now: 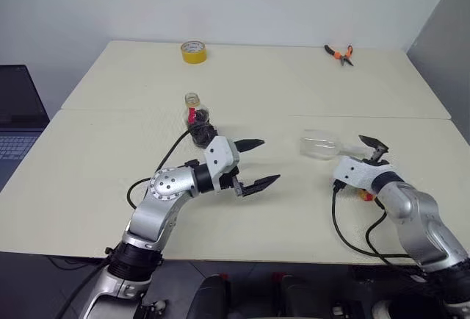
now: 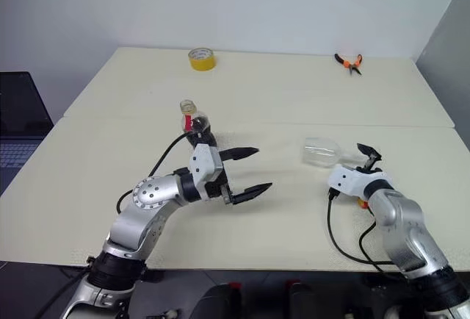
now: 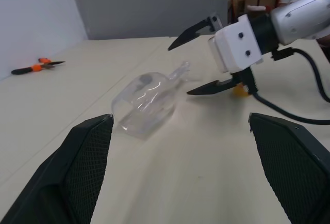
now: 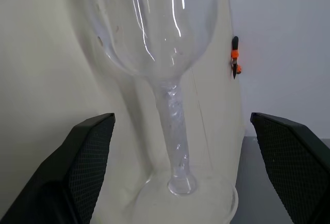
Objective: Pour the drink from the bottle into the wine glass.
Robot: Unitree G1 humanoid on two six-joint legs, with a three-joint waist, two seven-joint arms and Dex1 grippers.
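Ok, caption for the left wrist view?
Wine glass lying on its side on the table, right gripper open beside its stem.

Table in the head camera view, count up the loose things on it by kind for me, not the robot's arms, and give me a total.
Bottle: 1
Wine glass, lying on its side: 1
Yellow tape roll: 1
Pliers with orange handles: 1
Small orange piece beside the right gripper, too hidden to name: 1
Total: 5

Yellow tape roll (image 1: pixel 193 51) and orange-handled pliers (image 1: pixel 339 54) on table (image 1: pixel 294 84)
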